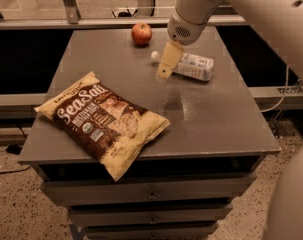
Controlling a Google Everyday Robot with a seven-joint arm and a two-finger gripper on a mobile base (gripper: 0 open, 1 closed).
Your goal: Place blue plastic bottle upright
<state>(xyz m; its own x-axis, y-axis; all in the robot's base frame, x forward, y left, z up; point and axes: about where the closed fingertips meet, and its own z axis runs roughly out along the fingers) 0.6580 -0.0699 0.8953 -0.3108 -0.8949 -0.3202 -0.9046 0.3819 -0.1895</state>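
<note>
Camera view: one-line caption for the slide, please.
Gripper over the cap end of the blue plastic bottle, lying sideways on the table; apple and chip bag nearby.

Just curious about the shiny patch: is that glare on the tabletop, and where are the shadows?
Camera view: yes, pale glare lies on the table just in front of the gripper, which hangs by the cap end of the lying blue plastic bottle; deep shadow fills the recess under the tabletop.
</note>
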